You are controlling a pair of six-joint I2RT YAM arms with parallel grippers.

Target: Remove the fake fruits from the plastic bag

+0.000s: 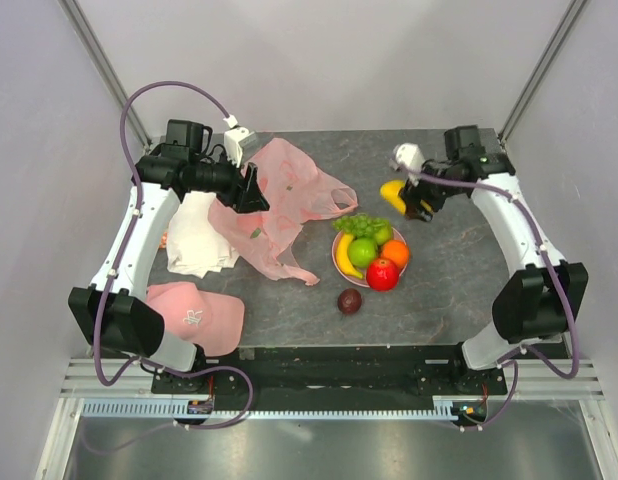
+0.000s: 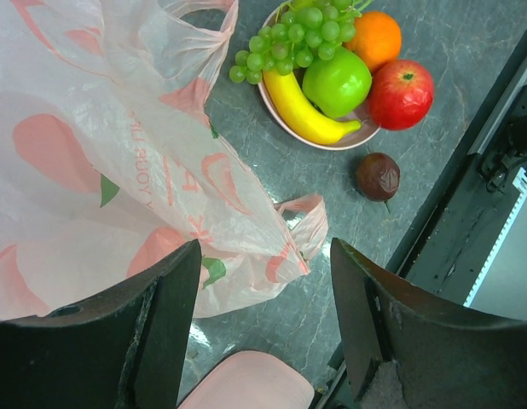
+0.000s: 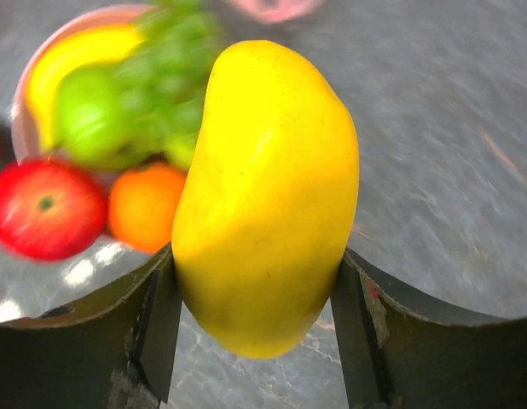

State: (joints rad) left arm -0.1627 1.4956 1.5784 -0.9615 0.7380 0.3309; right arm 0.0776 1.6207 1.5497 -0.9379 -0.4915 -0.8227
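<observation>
The pale-pink plastic bag (image 1: 279,205) lies crumpled left of centre and fills the left wrist view (image 2: 101,153). My left gripper (image 1: 251,192) is open above it and holds nothing. My right gripper (image 1: 414,205) is shut on the yellow mango (image 1: 392,194), held above the table right of the bag; the mango fills the right wrist view (image 3: 268,196). A pink plate (image 1: 336,247) holds a banana (image 1: 345,257), a green apple (image 1: 363,251), grapes (image 1: 361,225), an orange (image 1: 395,252) and a red apple (image 1: 382,273). A dark passion fruit (image 1: 349,301) lies in front of the plate.
A white cloth (image 1: 199,235) lies under the bag's left side. A pink cap with a logo (image 1: 194,315) sits at the near left. The table's near edge and a black rail (image 1: 339,355) run in front.
</observation>
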